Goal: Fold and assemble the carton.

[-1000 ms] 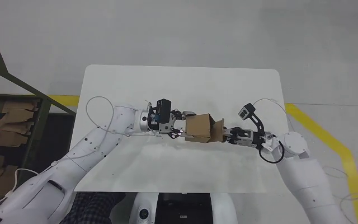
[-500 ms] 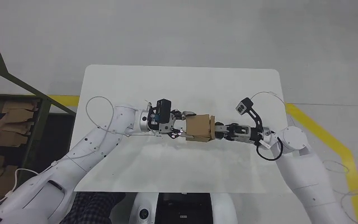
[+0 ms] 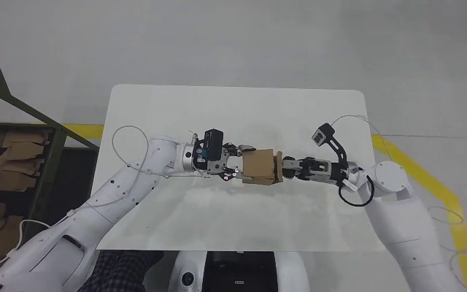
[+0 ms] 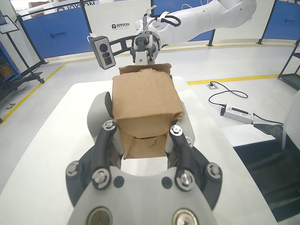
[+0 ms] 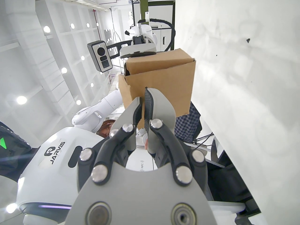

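Top view: the carton (image 3: 260,166) sits over the middle of the white counter (image 3: 219,109), caught between the two arms. The left pincer (image 3: 235,167) is at one end and the right pincer (image 3: 286,168) is against the other.

Left wrist view: the left pincer (image 4: 143,112) is clamped on the carton (image 4: 145,99), one finger on each side wall. The near end is open, and a loose flap with a torn edge shows inside. The board looks thin and light. It is probably stiff across a panel, ready to bend at its creases, and easily dented by a hard squeeze. This hold, on opposite walls close to a folded edge, seems the safest one.

Right wrist view: the right pincer (image 5: 143,103) is drawn narrow, fingers almost together, with no board visibly between them. Its tips lie against the carton's (image 5: 161,78) end face. Pressing flaps flat with closed tips should suit the material better than pinching, though the ragged edges could snag.
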`<state>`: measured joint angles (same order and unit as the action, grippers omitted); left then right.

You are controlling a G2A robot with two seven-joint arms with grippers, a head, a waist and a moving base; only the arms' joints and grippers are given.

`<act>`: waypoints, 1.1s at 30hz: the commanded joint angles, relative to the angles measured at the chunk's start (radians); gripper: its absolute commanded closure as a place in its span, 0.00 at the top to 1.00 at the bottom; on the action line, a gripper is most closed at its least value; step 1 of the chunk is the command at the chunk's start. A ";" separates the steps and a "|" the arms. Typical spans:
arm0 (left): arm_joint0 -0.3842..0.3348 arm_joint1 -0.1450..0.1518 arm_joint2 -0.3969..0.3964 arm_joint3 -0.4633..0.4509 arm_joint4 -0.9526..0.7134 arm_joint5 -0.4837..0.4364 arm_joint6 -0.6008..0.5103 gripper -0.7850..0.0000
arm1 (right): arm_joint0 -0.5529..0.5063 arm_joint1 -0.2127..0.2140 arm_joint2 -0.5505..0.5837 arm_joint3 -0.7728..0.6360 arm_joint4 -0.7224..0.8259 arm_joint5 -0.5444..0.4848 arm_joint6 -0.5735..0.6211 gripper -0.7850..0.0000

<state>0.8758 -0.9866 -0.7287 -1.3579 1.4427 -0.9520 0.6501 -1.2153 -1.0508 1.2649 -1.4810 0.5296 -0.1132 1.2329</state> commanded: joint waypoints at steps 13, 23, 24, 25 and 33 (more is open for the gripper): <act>0.000 0.000 0.000 0.000 0.000 0.000 0.000 0.43 | -0.015 0.008 0.006 -0.046 -0.021 0.007 0.001 0.13; 0.000 0.000 0.000 0.000 0.000 0.000 0.000 0.43 | -0.032 0.015 0.006 -0.083 -0.065 0.020 -0.024 0.13; 0.000 0.000 0.000 0.000 0.000 0.000 0.000 0.43 | -0.032 0.015 0.006 -0.085 -0.069 0.022 -0.029 0.12; 0.000 0.000 0.000 0.000 0.000 0.000 0.000 0.44 | -0.033 0.015 0.006 -0.086 -0.070 0.022 -0.034 0.11; 0.000 0.000 0.000 0.000 0.000 0.000 0.000 0.44 | -0.037 0.019 0.020 -0.072 -0.059 0.020 -0.055 0.07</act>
<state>0.8758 -0.9866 -0.7287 -1.3579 1.4427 -0.9520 0.6501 -1.2520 -1.0326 1.2828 -1.5553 0.4683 -0.0925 1.1793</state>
